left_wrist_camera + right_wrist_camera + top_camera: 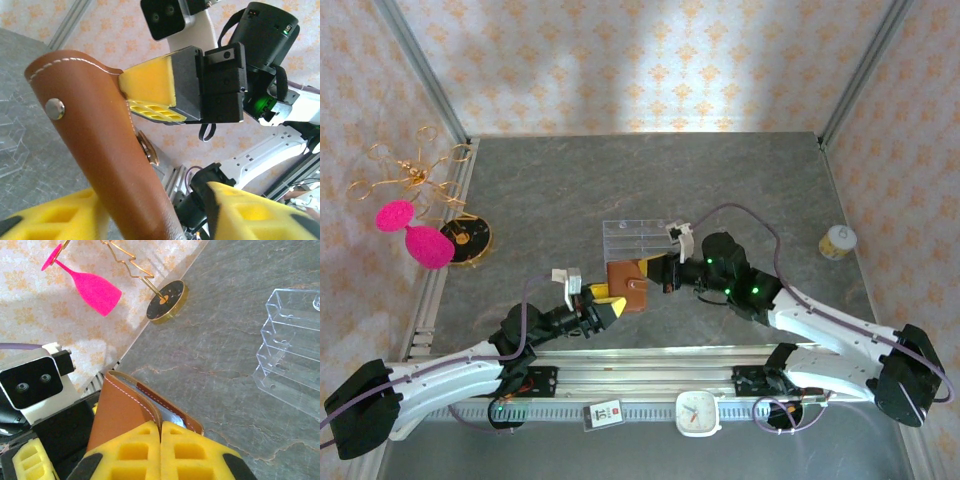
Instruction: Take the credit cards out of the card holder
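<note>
The brown leather card holder is held off the table mid-scene, between the two arms. My right gripper is shut on the edge of one leather flap, its yellow pads pressed together. A pale inner lining shows in the slightly parted fold; the credit cards are hidden. My left gripper straddles the holder's other end. It stands open: one fingertip lies against the leather, the other is still apart from it. The right gripper's pads show at the holder's top corner.
A clear plastic compartment tray lies just behind the holder. At the left edge are a pink glass and a gold wire stand on a black disc. A small yellow-white jar sits far right; a clock rests on the near rail.
</note>
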